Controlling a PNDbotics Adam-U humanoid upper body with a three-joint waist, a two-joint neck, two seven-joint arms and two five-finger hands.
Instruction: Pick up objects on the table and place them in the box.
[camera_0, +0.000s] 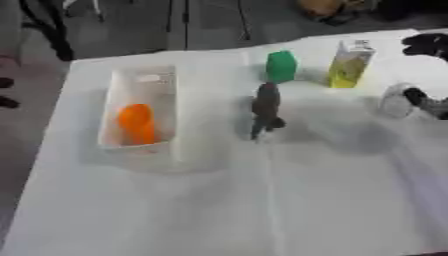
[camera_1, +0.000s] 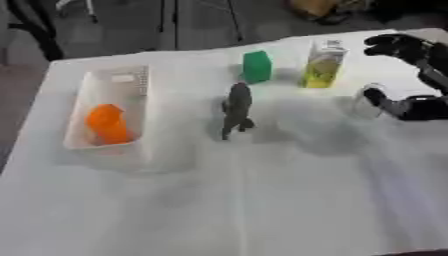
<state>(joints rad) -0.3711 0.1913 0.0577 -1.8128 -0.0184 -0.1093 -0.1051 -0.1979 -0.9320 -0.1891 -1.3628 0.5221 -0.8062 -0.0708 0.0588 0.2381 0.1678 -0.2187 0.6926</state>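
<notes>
While an orange object (camera_1: 107, 124) lies in the box (camera_1: 131, 82), the right hand's (camera_1: 418, 107) fingers (camera_1: 374, 95) curl around a clear cup (camera_1: 366, 102).

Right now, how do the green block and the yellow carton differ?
The green block is plain green and short; the yellow carton is taller, with a white top. The block stands to the left, the carton to the right, nearer the right hand. Both are upright on the table, outside the box.

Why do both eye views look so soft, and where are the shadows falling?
Left eye view: blurred throughout; the dark figurine has smeared edges and throws a soft shadow rightward across the white table. Right eye view: equally blurred; the carton print is unreadable and the right hand is indistinct.
</notes>
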